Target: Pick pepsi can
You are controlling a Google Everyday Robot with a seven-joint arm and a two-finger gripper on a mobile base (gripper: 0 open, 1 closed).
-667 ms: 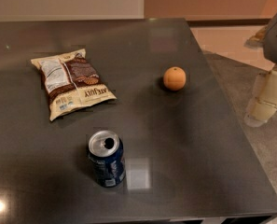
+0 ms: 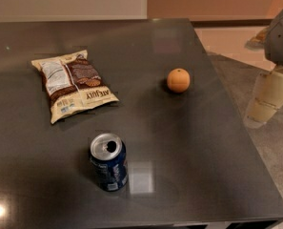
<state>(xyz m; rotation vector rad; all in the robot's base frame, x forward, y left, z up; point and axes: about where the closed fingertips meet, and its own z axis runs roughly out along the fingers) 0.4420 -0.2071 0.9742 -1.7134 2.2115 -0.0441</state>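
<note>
The pepsi can (image 2: 108, 162) stands upright on the dark table (image 2: 188, 175), near its front edge. It is dark blue with a silver top and an open pull-tab hole. My gripper (image 2: 264, 113) hangs off the table's right side, over the floor, level with the orange. It is far to the right of the can and touches nothing.
A snack bag (image 2: 72, 83) lies flat at the left of the table. An orange (image 2: 178, 80) sits at the right middle, between the can and the gripper. The table's right edge runs diagonally just left of the gripper.
</note>
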